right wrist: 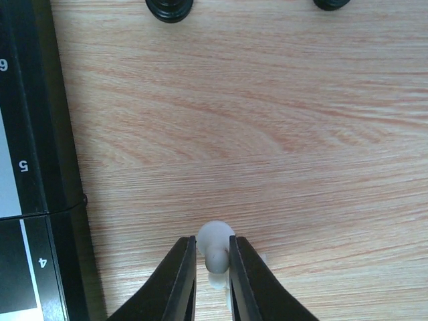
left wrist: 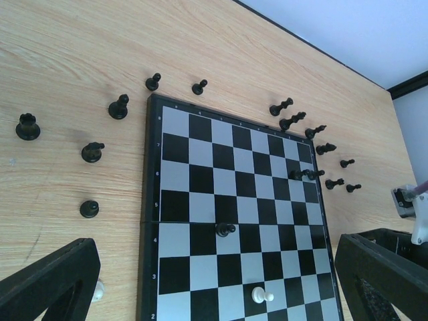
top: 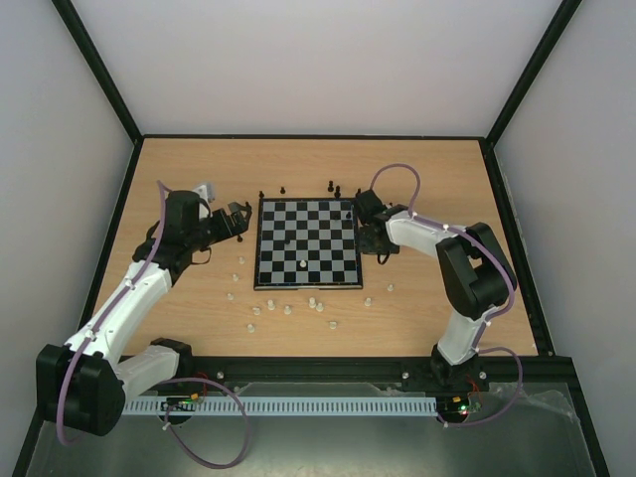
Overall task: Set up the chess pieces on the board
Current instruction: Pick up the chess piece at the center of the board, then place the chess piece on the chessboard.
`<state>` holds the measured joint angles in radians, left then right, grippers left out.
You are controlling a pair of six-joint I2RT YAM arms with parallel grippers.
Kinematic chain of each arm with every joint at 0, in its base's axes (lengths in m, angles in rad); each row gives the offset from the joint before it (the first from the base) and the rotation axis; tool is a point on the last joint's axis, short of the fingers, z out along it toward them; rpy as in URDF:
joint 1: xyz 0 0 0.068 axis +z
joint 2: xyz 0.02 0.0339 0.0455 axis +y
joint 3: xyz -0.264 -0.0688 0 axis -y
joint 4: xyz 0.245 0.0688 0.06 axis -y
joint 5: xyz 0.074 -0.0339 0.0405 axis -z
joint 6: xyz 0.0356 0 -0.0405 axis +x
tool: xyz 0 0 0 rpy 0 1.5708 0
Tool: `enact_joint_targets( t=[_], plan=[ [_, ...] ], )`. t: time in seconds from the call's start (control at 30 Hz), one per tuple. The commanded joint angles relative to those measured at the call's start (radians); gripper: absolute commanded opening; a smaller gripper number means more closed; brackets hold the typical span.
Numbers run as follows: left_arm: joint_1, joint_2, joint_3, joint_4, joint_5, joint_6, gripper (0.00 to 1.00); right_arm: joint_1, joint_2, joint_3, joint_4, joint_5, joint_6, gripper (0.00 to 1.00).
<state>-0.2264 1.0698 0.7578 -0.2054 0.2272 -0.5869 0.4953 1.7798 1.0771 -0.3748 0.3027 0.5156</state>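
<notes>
The small square black-and-silver chequered chessboard (top: 306, 243) lies flat at the middle of the light wooden tabletop (top: 199, 169) and is almost bare. One standing cream-white piece (top: 302, 264) occupies a square toward its near edge. One standing black piece (left wrist: 225, 229) occupies a square just beyond it, near the middle. A pair of black pieces (left wrist: 299, 174) stand on squares by the far right corner. The loose black pieces (left wrist: 118, 107) stand on the wood left of the board and along its far edge, with a cluster off its far right corner. The loose cream-white pieces (top: 288, 308) are scattered on the wood along the near edge and off the near left corner. A rounded cream-white piece (right wrist: 215, 235) sits just beside the board's right border, level with the printed numeral 4; whether it rests on the wood or is raised cannot be told. The right gripper (right wrist: 212, 251) has its two black fingers (right wrist: 180, 281) pinching this piece from either side. The left gripper (top: 237, 221) hangs just off the board's left edge, toward the far left corner. Its black fingers (left wrist: 53, 277) are spread wide, with the board showing between them.
</notes>
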Motion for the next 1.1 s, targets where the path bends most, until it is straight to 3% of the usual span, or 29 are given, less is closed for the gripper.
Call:
enact_joint_targets(
  t=[0.0,0.1,0.47,0.77,1.07],
  plan=[
    [-0.007,-0.002,-0.002,0.004,-0.009,0.005,1.0,0.0,-0.032,-0.017,-0.025,-0.003,0.005,0.12],
    [-0.007,-0.005,0.0,0.002,-0.016,0.005,0.99,0.0,-0.06,-0.013,-0.029,-0.003,0.001,0.07],
    [-0.008,-0.008,0.014,-0.021,-0.049,0.005,0.99,0.027,-0.173,-0.026,-0.037,-0.138,-0.029,0.03],
    [-0.014,-0.011,0.003,-0.017,-0.065,-0.006,1.0,0.15,-0.141,-0.051,-0.053,-0.144,-0.018,0.03],
    [-0.017,-0.005,-0.002,-0.009,-0.071,-0.009,0.99,0.195,-0.106,-0.063,-0.057,-0.14,0.004,0.03]
  ],
)
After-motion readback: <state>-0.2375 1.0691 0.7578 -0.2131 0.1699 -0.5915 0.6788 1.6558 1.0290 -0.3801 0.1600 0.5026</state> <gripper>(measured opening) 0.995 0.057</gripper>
